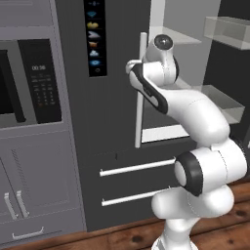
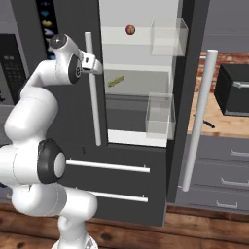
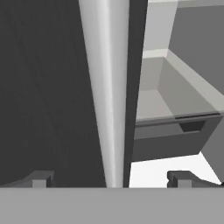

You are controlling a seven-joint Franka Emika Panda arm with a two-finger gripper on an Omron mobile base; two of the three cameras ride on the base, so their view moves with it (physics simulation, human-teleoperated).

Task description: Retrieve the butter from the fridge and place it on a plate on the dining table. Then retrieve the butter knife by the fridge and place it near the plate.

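Gripper (image 3: 111,178), fingers spread, straddling the white bar handle (image 3: 107,87) of the closed left fridge (image 2: 73,126) door. Butter (image 2: 115,80) lies beyond, right, on a shelf. Step: engaging the handle.

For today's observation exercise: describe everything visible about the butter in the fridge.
The butter is a small, thin, yellowish-olive stick, plain and matte. It lies flat and slightly slanted on a pale shelf inside the open fridge, one level below the shelf holding a small red ball. Only the shelf touches it; the open claw is by the door handle, apart from it.
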